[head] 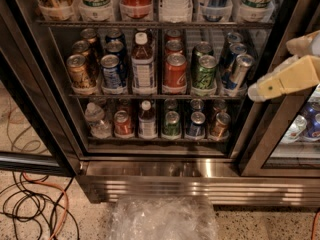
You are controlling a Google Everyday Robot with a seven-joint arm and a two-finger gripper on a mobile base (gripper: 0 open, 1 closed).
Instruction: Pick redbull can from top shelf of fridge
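The claw [257, 90] hangs at the right of the fridge [160, 176], near the tilted redbull can [239, 71], not touching it. I cannot tell whether it is wide or narrow.

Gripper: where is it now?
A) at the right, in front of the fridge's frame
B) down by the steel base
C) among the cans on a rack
A: the gripper hangs at the view's right edge, to the right of the redbull can, touching no can.

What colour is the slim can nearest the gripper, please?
Redbull can: blue and silver, camera view; gripper right of it.
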